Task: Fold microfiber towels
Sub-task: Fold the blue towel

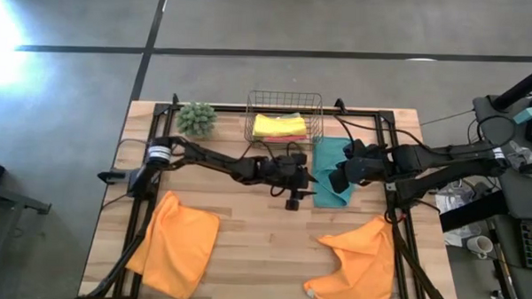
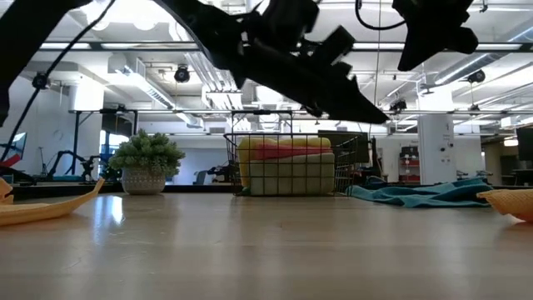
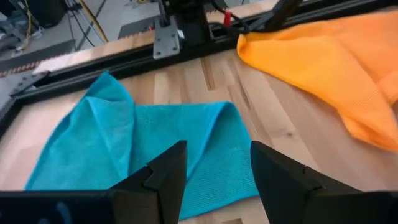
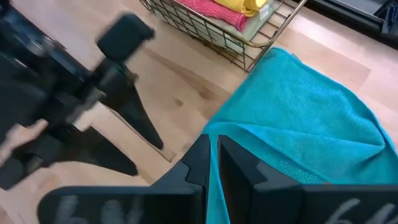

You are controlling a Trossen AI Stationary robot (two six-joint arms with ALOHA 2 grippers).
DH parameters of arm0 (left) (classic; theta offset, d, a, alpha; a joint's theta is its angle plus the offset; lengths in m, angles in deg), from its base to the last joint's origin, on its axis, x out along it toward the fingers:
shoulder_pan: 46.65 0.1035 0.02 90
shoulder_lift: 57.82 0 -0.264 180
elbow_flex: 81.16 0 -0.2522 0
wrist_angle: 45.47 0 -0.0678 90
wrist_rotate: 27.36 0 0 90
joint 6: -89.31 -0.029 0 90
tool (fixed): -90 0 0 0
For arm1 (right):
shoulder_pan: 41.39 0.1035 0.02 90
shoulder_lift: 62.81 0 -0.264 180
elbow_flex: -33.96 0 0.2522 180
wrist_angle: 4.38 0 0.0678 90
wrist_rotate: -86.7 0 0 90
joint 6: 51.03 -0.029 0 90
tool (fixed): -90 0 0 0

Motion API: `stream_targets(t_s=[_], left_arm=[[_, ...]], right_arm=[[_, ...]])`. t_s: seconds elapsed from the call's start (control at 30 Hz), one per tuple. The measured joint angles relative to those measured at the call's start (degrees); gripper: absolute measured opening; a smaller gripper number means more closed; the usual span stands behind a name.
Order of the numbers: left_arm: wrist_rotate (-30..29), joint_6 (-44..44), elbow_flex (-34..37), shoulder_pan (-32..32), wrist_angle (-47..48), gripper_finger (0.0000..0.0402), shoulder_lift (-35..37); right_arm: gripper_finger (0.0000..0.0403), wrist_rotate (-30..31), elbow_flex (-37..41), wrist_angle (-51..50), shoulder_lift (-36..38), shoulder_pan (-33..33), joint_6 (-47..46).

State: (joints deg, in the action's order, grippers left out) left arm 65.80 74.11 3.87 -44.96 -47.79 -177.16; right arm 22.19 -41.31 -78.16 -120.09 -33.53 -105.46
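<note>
The teal towel point(image 1: 333, 172), limp, light and half-folded on the bench point(image 1: 254, 229), is best pinched at a free corner; left gripper point(image 3: 214, 180) is released above it, right gripper point(image 4: 214, 158) clenched, empty.

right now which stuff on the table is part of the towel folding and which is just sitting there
Part of the job:
- teal towel, under both grippers
- left gripper, open above it
- right gripper, shut over it
- two orange towels, unfolded near the front
- yellow and pink folded towels in the wire basket

Just lying about:
- fuzzy green plant ball
</note>
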Motion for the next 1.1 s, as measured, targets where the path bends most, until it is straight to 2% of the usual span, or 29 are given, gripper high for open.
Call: stream_targets(t_s=[0.47, 0.83, 0.93, 1.1], left_arm=[[0.1, 0.1, -8.4, -0.3, -0.2, 0.0162, -10.1], [0.0, 5.8, -11.0, -0.2, 0.3, 0.0162, -15.8], [-0.1, 7.6, -10.9, -0.2, 1.3, 0.0162, -16.1], [0.0, 9.1, -11.0, 0.0, 8.1, 0.0162, -15.9]], right_arm=[[0.0022, -0.4, 0.1, -0.1, 0.2, 0.0, 3.5], [0.0022, -0.5, 0.1, -0.2, 0.2, 0.0, 4.1], [0.0022, -0.5, 0.1, -0.2, 0.2, 0.0, 4.1], [0.0022, -0.5, 0.1, -0.2, 0.2, 0.0, 4.5]])
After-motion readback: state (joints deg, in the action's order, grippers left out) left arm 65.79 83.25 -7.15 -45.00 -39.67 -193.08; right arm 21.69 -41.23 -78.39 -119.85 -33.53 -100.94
